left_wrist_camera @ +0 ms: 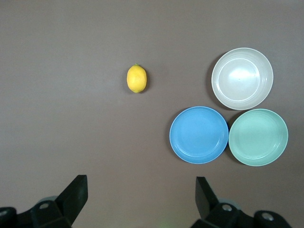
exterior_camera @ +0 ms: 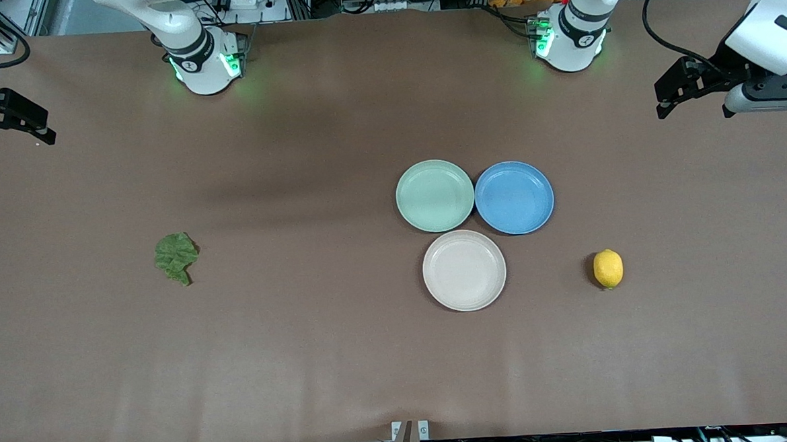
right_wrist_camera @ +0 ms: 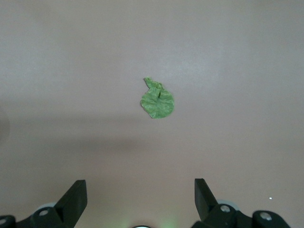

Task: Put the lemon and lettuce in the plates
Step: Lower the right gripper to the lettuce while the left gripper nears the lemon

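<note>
The yellow lemon [exterior_camera: 608, 268] lies on the table toward the left arm's end, beside the cream plate [exterior_camera: 464, 270]. The mint green plate [exterior_camera: 434, 195] sits farther from the front camera than the cream plate and touches it. The dark green lettuce [exterior_camera: 176, 257] lies alone toward the right arm's end. My left gripper [exterior_camera: 662, 100] is open and empty, up over the table's edge at its own end. My right gripper [exterior_camera: 44, 129] is open and empty, up over its own end. The left wrist view shows the lemon [left_wrist_camera: 137, 79], the cream plate [left_wrist_camera: 242, 78] and the mint plate [left_wrist_camera: 258, 137]. The right wrist view shows the lettuce [right_wrist_camera: 157, 99].
A blue plate [exterior_camera: 514, 197] sits beside the mint plate, toward the left arm's end, and touches only the mint plate; it also shows in the left wrist view [left_wrist_camera: 199, 135]. All three plates hold nothing. The brown table [exterior_camera: 306, 353] is bare around the lemon and the lettuce.
</note>
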`<state>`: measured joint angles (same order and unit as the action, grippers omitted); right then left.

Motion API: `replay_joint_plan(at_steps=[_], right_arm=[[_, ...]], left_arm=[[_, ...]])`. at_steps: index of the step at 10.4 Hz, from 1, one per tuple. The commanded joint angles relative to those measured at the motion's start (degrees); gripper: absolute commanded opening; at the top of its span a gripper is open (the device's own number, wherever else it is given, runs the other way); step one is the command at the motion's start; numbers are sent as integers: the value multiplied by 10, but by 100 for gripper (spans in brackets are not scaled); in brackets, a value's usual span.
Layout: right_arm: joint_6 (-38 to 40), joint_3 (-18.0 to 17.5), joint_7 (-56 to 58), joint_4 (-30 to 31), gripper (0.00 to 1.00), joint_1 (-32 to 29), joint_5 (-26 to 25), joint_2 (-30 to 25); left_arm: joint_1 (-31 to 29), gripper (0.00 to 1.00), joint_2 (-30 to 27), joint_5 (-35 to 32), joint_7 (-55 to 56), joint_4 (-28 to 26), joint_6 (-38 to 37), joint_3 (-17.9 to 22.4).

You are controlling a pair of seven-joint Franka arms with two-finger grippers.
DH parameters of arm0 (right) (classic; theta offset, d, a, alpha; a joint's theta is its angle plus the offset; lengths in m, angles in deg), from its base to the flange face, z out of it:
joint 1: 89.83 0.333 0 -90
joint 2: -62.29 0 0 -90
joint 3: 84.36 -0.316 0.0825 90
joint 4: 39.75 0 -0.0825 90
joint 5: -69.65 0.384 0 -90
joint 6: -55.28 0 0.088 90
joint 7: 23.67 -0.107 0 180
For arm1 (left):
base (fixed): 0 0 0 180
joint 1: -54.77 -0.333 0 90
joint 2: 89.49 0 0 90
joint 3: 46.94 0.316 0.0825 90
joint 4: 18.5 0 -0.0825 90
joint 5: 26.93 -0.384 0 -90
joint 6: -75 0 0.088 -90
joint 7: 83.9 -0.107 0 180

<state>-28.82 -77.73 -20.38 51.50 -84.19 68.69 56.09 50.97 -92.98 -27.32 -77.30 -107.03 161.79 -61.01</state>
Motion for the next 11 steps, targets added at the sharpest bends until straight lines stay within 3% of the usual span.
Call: replay_joint_plan(at_steps=[1,3,6,9,11], right_arm=[[3,-7,8,9,100,-12,-5,-13],[-1,-7,8,9,100,-12,-4,-13],[-17,-10,6,17,100,-26,3,-14],[-31,-7,7,36,100,-26,2,-11],[-109,-7,8,122,100,-23,3,-2]], left_arm=[[-2,100,5,-2,-11,15,-14,-1],[1,100,29,-3,-11,20,-14,-1],[5,100,112,-10,-6,66,-12,0],[5,100,194,-52,-14,71,35,-1],[1,100,249,-59,-15,70,69,-1]])
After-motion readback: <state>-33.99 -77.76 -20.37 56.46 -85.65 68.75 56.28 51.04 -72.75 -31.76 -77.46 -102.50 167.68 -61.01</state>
